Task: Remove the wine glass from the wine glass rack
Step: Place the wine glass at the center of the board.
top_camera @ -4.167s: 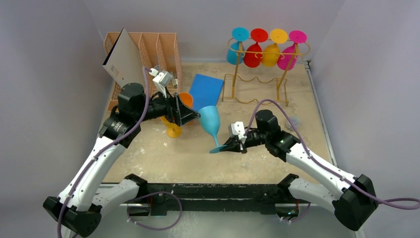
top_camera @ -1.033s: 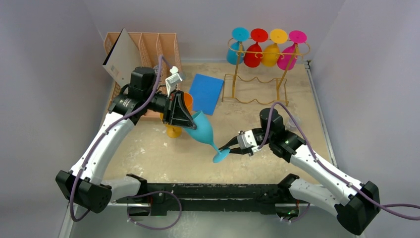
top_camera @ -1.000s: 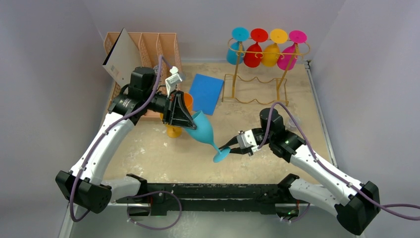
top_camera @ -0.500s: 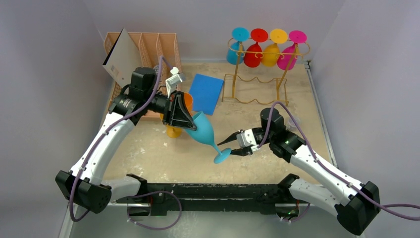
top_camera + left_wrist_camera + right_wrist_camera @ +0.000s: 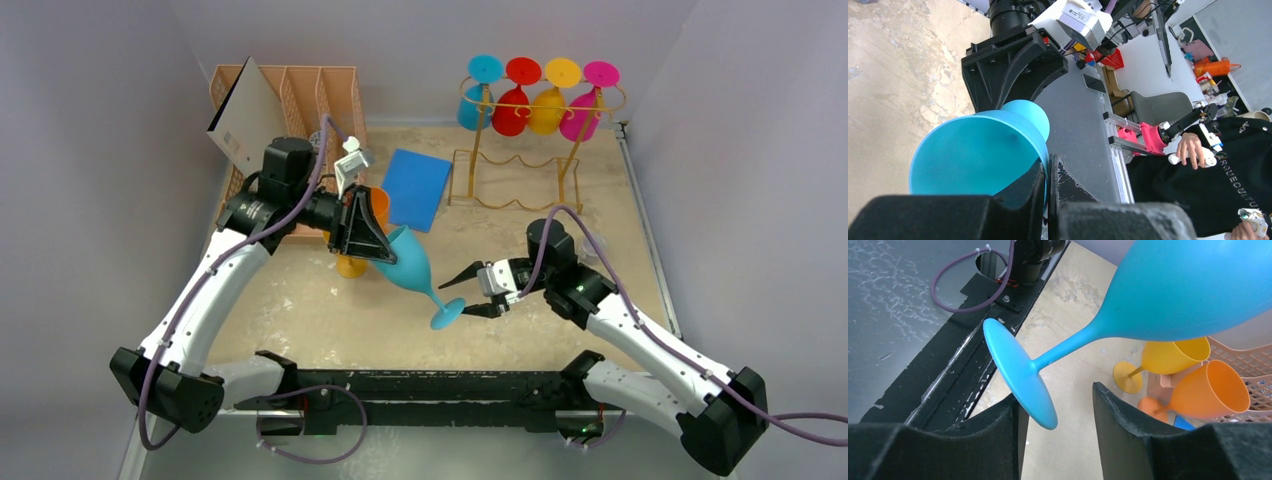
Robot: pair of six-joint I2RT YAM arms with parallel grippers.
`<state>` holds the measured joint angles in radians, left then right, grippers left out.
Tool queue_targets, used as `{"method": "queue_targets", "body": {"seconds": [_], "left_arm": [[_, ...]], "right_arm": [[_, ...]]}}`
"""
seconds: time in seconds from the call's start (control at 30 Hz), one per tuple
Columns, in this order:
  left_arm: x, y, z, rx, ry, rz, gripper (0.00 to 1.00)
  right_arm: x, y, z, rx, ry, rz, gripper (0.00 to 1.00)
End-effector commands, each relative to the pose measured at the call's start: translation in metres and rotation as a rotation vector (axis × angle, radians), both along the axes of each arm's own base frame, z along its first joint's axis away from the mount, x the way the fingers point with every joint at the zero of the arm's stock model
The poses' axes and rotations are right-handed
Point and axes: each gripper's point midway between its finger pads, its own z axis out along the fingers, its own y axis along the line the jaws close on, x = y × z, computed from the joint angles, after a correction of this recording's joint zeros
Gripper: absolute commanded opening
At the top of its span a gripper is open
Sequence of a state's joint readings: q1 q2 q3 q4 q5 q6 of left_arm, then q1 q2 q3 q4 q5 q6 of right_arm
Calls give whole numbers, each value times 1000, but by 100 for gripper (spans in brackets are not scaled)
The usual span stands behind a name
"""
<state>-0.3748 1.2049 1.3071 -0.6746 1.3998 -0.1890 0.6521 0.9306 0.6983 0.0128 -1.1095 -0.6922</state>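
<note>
Peach-orange slotted file organizer (image 5: 335, 90) stood at far-left of sandy, scuffed table (image 5: 610, 200), w/ tan board (image 5: 245, 115) leaning tilted at its left end. Blue flat pad (image 5: 415, 185) lay just right of organizer. Left wrist view: person in black top (image 5: 1233, 175) was beyond table edge.

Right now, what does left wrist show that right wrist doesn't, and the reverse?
Only left wrist: the inside of the turquoise plastic wine glass, its rim pinched in the shut left gripper, and a person in black beyond the table.
Only right wrist: that glass's stem, plus a yellow plastic wine glass and an orange plastic wine glass by the peach slotted plastic organizer.
Both: the turquoise bowl and round foot, and the sandy table top.
</note>
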Motion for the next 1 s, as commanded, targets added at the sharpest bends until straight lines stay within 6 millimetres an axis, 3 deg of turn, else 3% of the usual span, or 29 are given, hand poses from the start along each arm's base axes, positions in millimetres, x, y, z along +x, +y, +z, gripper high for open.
{"method": "queue_targets", "body": {"seconds": [0.0,0.27,0.63,0.87,0.97], "left_arm": [[-11,3,9,-26,-71,-14,0],[-5,3,5,14,-75,32,0],[18,10,-17,185,-96,224,0],[61,25,-41,371,-106,467,0],[71,20,-44,385,-92,487,0]], "right_arm": [[-1,-3,3,12,-7,-16,51],[-4,-6,-1,-10,24,-19,56],[23,-16,-18,-62,-9,-231,58],[46,-26,-27,-98,-7,-397,56],[60,-27,-20,-76,96,-518,61]]}}
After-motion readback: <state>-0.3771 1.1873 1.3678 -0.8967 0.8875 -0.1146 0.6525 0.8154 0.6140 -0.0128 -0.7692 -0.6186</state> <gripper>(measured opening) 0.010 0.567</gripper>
